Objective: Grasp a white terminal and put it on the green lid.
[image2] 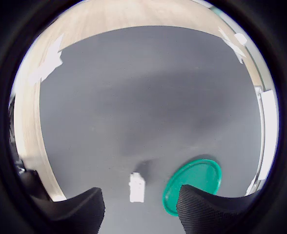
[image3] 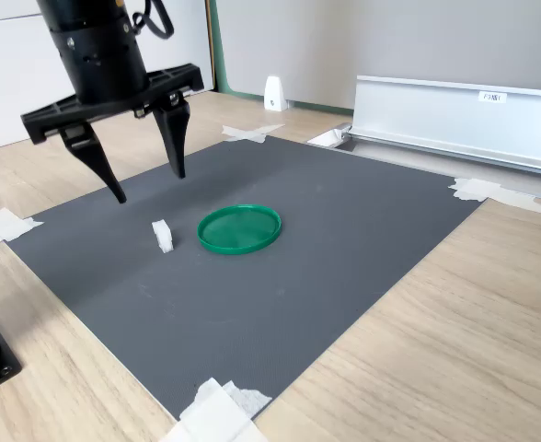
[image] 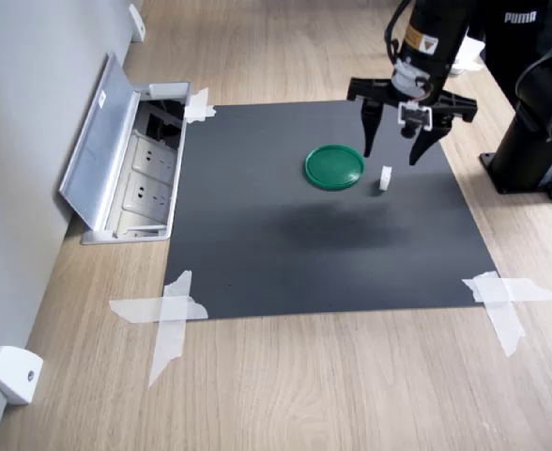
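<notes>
The white terminal (image: pixel 386 177) is a tiny, roughly rectangular white plastic block standing upright on the dark grey mat (image: pixel 285 254), just beside the green lid (image: pixel 334 166) but not touching it; in the second exterior view it sits at the lid's left, in the first exterior view at the lid's right. The lid is a flat, round, dark-green disc with a slightly raised rim, many times wider than the terminal, and nothing lies on it. The end effector (image: pixel 394 147) hangs above the mat with its two black fingers (image3: pixel 174 138) spread wide and nothing between them, higher than the terminal and a little farther from the camera in the first exterior view; in the wrist view the terminal shows between the two fingertips, with the lid partly behind one. The mat is fixed at its corners with crossed strips of white tape (image: pixel 168 315) onto a light wood-grain counter (image: pixel 304 385). Beyond the mat from the lid, an open grey socket box (image: pixel 130 169) with a raised lid is set into the counter against a pale wall.
</notes>
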You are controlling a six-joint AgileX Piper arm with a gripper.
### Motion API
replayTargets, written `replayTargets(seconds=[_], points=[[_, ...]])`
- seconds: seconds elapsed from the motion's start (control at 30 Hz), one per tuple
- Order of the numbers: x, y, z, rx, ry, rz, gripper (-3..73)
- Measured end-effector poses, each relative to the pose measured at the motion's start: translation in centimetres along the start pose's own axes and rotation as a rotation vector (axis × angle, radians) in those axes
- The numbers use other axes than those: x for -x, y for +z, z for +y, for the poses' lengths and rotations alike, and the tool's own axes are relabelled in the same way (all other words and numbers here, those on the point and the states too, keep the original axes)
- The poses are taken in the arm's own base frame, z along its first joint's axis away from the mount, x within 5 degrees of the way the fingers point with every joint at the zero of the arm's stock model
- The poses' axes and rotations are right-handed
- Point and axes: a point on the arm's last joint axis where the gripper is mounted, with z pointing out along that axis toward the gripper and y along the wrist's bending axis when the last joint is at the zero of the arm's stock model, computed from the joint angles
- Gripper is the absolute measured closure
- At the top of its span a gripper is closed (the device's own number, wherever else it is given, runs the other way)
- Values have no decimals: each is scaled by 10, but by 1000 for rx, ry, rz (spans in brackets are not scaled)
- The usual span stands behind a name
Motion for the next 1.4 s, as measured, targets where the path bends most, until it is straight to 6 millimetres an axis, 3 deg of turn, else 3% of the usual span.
replayTargets(seconds=[0.6, 1.03, 1.4], points=[[0, 37, -3, 68, -28, 28, 64], [0, 43, -2, 82, -13, 34, 65], [0, 44, -6, 35, -34, 34, 141]])
